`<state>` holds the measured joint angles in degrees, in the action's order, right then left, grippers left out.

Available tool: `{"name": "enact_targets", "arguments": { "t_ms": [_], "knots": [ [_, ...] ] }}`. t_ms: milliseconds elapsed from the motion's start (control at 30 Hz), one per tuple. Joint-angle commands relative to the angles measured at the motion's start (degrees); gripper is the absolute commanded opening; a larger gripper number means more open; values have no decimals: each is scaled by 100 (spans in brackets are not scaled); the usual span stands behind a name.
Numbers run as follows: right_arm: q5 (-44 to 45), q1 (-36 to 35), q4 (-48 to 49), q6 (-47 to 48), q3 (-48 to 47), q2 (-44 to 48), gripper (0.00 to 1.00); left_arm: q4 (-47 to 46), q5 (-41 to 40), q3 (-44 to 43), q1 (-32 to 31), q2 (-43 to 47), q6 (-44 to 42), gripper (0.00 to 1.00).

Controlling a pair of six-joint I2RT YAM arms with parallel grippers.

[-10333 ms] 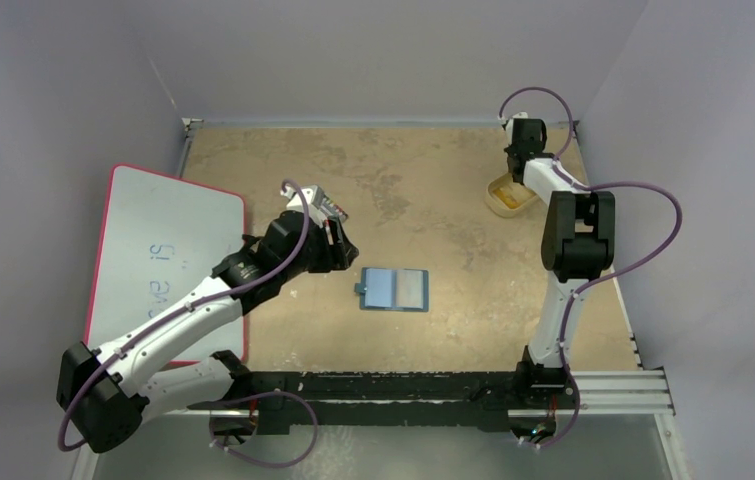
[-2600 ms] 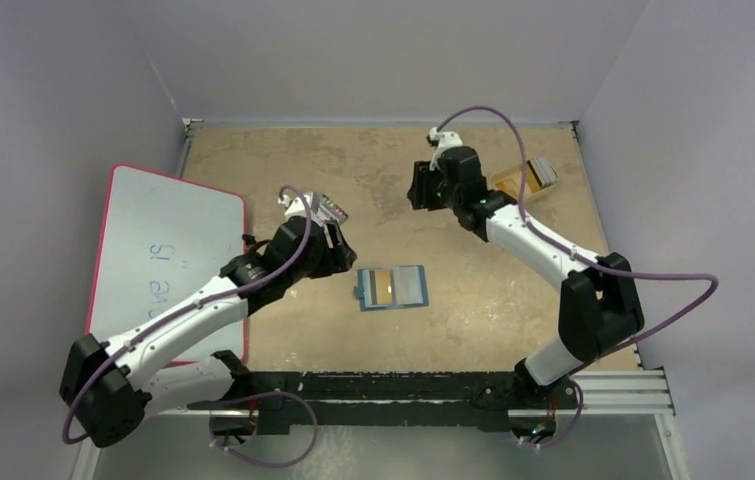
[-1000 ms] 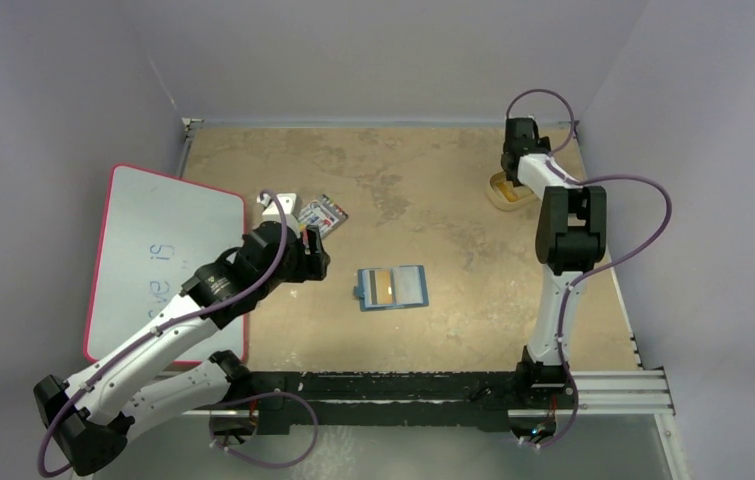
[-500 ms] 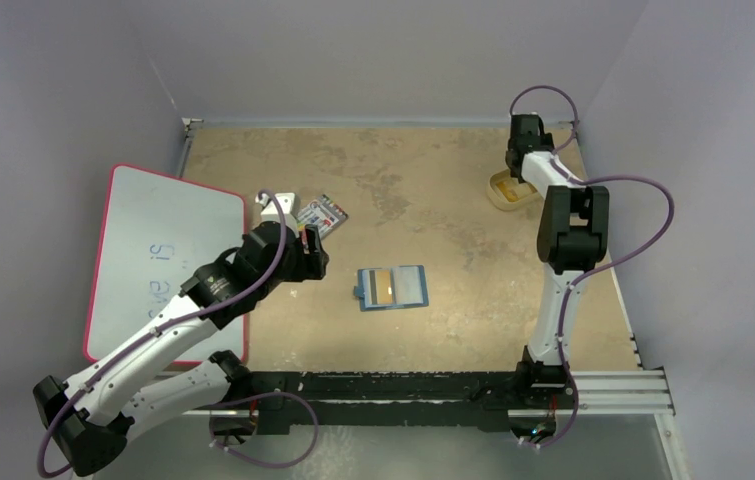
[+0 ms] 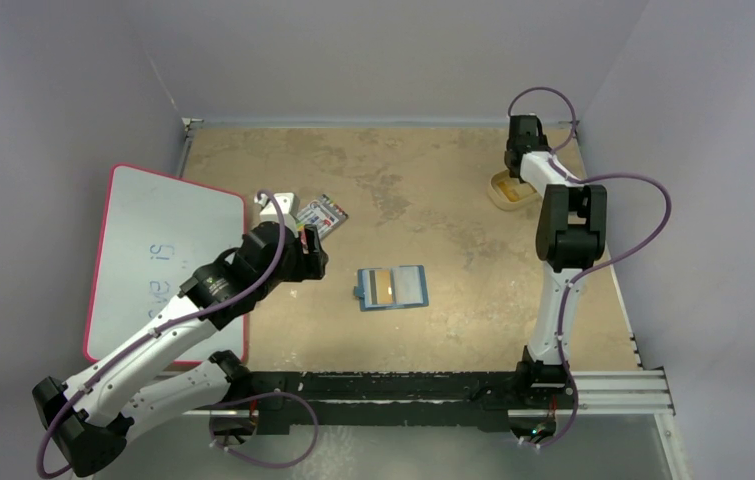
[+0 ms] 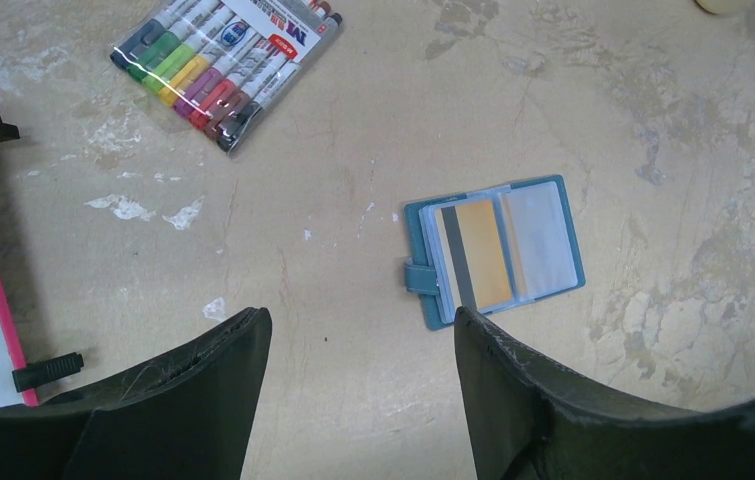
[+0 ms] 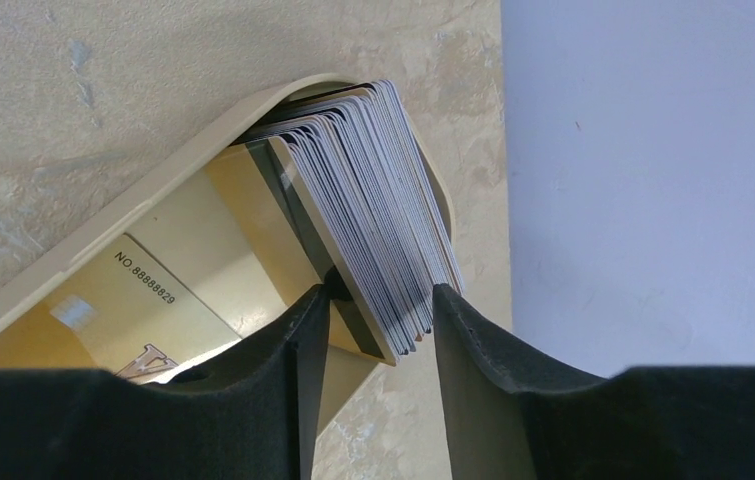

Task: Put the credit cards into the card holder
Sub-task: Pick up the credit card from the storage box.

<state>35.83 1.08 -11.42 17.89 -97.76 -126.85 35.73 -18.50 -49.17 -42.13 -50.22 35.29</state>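
While the teal-blue bifold card holder [image 5: 411, 287] lies open mid-frame, my right gripper [image 7: 381, 295] straddles the whitish stack of credit cards [image 7: 373, 170] in the shallow tan tray [image 7: 103, 228] at upper right, whether pinching yet I cannot tell, and next, I judge, comes nipping a single card free.

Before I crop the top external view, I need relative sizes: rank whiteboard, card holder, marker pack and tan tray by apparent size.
1. whiteboard
2. card holder
3. marker pack and tan tray: these look alike and both are partly hidden, so I leave them unranked.
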Motion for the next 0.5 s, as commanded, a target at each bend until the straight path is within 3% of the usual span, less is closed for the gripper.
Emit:
{"name": "enact_targets", "arguments": {
  "t_ms": [0, 467],
  "knots": [
    [39, 42, 3, 18, -284, 199, 43, -65, -92, -248, -15, 42, -101, 67],
    [-34, 41, -73, 18, -366, 334, 27, -62, -101, -243, -13, 60, -92, 67]
  ]
}}
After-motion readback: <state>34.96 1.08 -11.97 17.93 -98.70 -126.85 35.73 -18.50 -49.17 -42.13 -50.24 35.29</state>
